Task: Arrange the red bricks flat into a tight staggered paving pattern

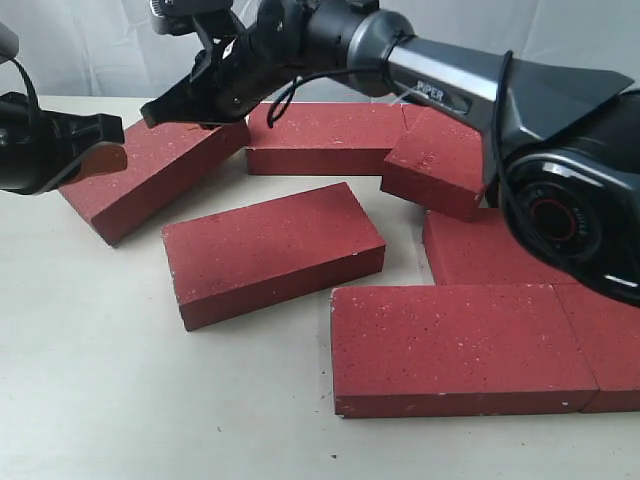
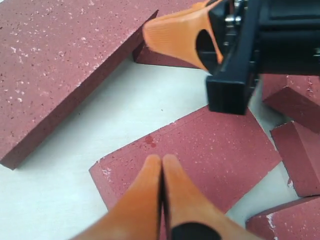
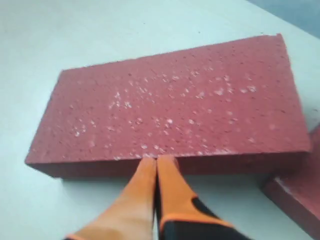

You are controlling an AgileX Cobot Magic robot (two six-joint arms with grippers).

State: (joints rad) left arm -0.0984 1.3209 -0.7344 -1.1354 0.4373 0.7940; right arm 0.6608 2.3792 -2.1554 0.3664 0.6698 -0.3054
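At the left of the exterior view the slanted brick (image 1: 150, 180) lies flat on the table (image 1: 90, 380). Its long axis runs askew to the other red bricks (image 1: 460, 345), which sit loose and gapped, with one tilted brick (image 1: 435, 160) propped on its neighbours. The right gripper (image 3: 156, 161), stretched across the middle, has its fingers pressed together and their tips in the air above the slanted brick. A push from there would likely pass over the brick. The left gripper (image 1: 105, 147) hangs near the brick's outer end. No view shows tip contact. Only the left wrist view shows the left fingers (image 2: 145, 200) closed too, above the middle brick (image 2: 200, 150); they do not touch it.
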